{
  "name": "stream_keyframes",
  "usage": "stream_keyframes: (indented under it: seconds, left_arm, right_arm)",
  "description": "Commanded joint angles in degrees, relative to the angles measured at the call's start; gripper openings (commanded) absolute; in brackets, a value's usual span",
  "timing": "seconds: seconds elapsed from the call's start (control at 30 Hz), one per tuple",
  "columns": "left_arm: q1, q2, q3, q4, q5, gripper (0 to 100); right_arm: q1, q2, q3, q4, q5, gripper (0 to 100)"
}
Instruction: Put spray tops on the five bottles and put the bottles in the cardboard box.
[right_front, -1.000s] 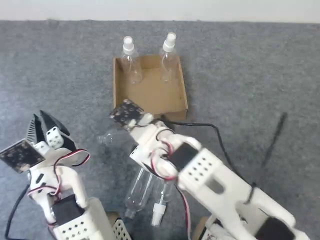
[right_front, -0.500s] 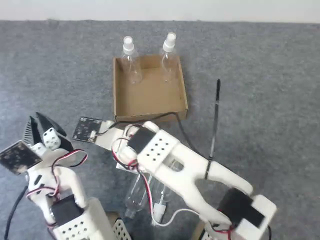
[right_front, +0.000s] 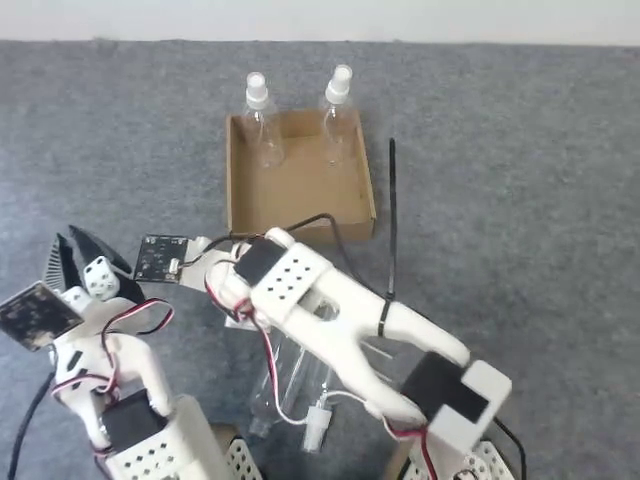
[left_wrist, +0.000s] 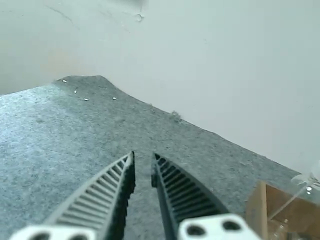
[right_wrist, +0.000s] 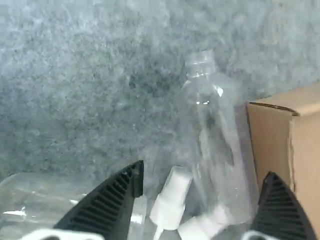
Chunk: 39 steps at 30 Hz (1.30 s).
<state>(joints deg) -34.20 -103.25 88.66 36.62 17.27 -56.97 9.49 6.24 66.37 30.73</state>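
Both arms are white moulded plastic with perforated housings: the right arm (right_front: 330, 310) and the left arm (right_front: 100, 360). Red, white and black wires (right_front: 268, 350) loop along them. A dark circuit board (right_front: 160, 258) sits at each wrist. The left claw (left_wrist: 142, 157) and right claw (right_wrist: 202, 172) have black ribbed fingers.

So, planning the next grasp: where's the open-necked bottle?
In the right wrist view the bottle lies beside the cardboard box, below the open right claw.

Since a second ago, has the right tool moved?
Yes, the right tool swung left in the high view, away from the cardboard box front wall.
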Motion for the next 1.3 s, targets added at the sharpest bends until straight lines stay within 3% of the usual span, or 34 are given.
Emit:
stream_keyframes:
  seconds: [0.0,1.0,1.27]
  left_arm:
    - [0.00,-1.14,-0.75,-2.11,0.00,5]
    - [0.00,-1.14,-0.57,-2.90,0.00,5]
    - [0.00,-1.14,-0.57,-2.90,0.00,5]
  right_arm:
    - [1.54,2.15,-5.45,-0.04,2.37,31.8]
    - [4.53,12.09,-7.47,-4.26,3.08,31.4]
    - [4.53,11.30,-7.47,-4.09,2.99,20.8]
